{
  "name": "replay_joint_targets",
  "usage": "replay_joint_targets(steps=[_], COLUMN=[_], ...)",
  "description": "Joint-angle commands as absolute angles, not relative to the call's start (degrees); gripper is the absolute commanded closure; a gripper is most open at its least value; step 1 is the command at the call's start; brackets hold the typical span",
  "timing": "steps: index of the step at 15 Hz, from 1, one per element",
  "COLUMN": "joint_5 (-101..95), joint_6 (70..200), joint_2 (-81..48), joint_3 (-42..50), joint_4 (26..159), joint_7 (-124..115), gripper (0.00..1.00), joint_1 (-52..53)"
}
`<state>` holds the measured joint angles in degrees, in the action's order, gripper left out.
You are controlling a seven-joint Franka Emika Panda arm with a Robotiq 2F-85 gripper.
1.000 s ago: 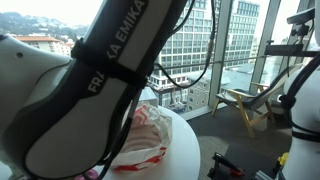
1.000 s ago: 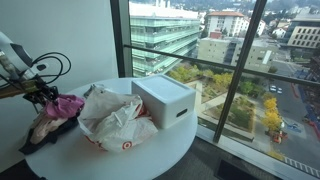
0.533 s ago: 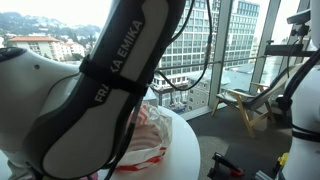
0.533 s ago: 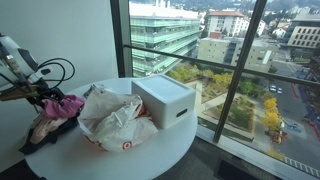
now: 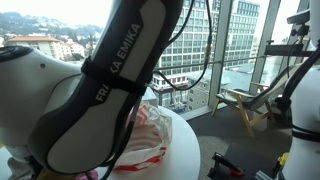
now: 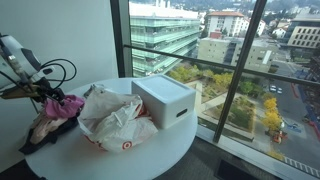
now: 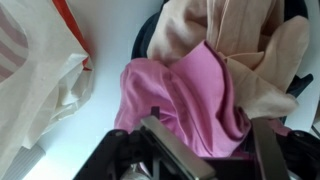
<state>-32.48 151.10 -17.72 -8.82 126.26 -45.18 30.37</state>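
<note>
In the wrist view a pink cloth (image 7: 190, 85) lies right under my gripper (image 7: 203, 120) and fills the space between the two fingers. The fingers stand wide apart, so the gripper looks open around the cloth. Beyond the pink cloth a beige garment (image 7: 245, 40) is heaped. In an exterior view the gripper (image 6: 42, 95) hangs low at the round table's far left edge, over the pink cloth (image 6: 68, 104) and the beige garment (image 6: 45, 127). The robot arm (image 5: 110, 80) fills most of an exterior view and hides the gripper there.
A crumpled white plastic bag with red print (image 6: 115, 118) (image 7: 40, 70) (image 5: 150, 135) lies mid-table beside the cloths. A white box (image 6: 165, 98) stands behind it near the window. The round white table (image 6: 170, 148) ends close to the glass. A wooden chair (image 5: 245, 105) stands off the table.
The gripper has turned a little and opened wider since the earliest frame, but stays at about the same place over the cloths. The bag and the box have not moved.
</note>
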Motion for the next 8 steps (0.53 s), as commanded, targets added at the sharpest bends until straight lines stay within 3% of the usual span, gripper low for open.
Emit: replay_joint_targets(steps=[1,4,8], joint_5=[-35.28,-36.19,-40.13], joint_6=[152.91,154.57,154.47], joint_2=[-17.57,-15.25,-11.48], joint_3=[-7.61,-7.92,-8.03], joint_4=[126.06,127.16,127.88], joint_7=[-48.5,-49.59,-53.3], gripper=[0.59,0.81,0.9], joint_1=[31.27,31.45,31.3])
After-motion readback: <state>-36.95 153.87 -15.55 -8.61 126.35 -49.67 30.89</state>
